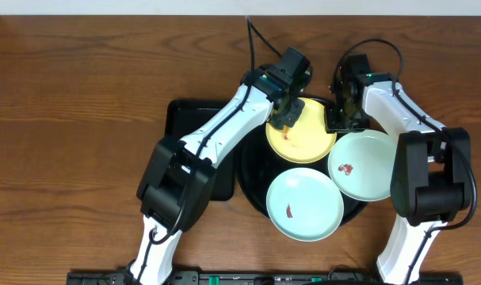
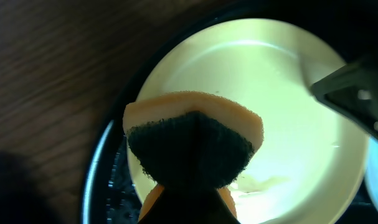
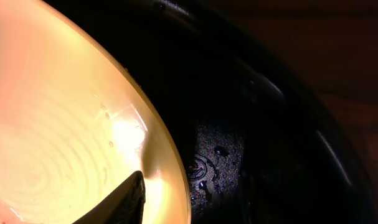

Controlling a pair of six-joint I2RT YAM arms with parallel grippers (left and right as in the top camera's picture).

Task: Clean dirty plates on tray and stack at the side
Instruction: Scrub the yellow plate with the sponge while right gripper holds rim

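The pale yellow plate (image 1: 307, 136) lies at the back of the round black tray (image 1: 252, 176), with a small smear beside the sponge. My left gripper (image 1: 288, 117) is shut on an orange sponge (image 2: 192, 140), dark scouring side up, over the plate's left part (image 2: 269, 87). My right gripper (image 1: 341, 119) is part open around the yellow plate's right rim (image 3: 167, 168); one finger lies on the inner face and the other is hidden. Two mint-white plates (image 1: 303, 204) (image 1: 365, 165), each with a red-brown smear, lie on the tray's front and right.
A smaller rectangular black tray (image 1: 185, 127) sits left of the round one, partly under my left arm. The round tray's floor is wet with droplets (image 3: 220, 152). Brown wooden table (image 1: 74, 119) surrounds everything.
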